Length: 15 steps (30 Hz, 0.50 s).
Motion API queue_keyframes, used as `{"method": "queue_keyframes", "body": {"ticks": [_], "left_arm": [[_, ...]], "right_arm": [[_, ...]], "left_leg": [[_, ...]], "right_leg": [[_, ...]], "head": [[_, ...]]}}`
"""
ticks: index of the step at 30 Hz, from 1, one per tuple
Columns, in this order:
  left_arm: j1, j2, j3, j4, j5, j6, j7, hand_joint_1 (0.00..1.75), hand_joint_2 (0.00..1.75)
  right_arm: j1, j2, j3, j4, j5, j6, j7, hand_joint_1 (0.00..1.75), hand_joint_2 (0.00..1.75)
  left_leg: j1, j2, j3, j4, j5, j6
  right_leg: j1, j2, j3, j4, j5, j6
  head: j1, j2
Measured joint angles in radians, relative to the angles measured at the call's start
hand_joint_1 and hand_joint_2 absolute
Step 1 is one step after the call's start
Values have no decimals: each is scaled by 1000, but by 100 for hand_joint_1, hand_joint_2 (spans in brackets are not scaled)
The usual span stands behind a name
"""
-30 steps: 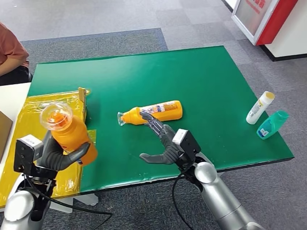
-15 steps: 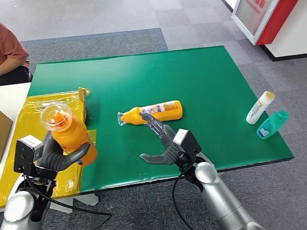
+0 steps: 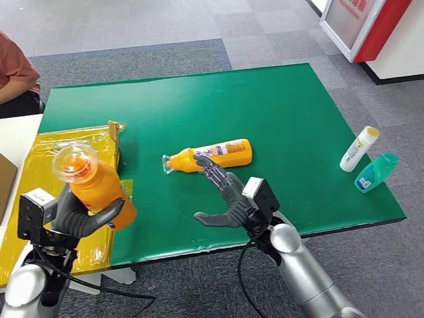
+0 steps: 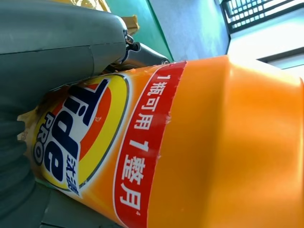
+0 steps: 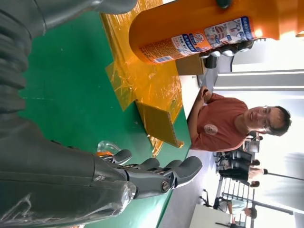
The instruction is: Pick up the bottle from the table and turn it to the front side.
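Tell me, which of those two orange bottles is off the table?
The stout orange Tide bottle, gripped in the robot's left hand over the yellow sheet. The slimmer orange bottle lies on its side on the green table.

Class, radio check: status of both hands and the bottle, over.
Left robot hand grips orange bottle, lifted. Right robot hand open, beside lying orange bottle. Nothing blocking.

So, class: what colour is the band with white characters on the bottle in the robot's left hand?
Red, on the orange bottle gripped by the left hand; clearest in the left wrist view.
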Motion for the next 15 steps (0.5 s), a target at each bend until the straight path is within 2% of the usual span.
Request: {"method": "queue_keyframes", "body": {"ticks": [15], "left_arm": [[5, 0, 0, 0, 5, -3, -2, 175, 175]], "right_arm": [[0, 0, 0, 0, -2, 0, 0, 0, 175]], "left_leg": [[0, 0, 0, 0, 0, 0]], "right_leg": [[0, 0, 0, 0, 0, 0]], "head": [[0, 0]]}}
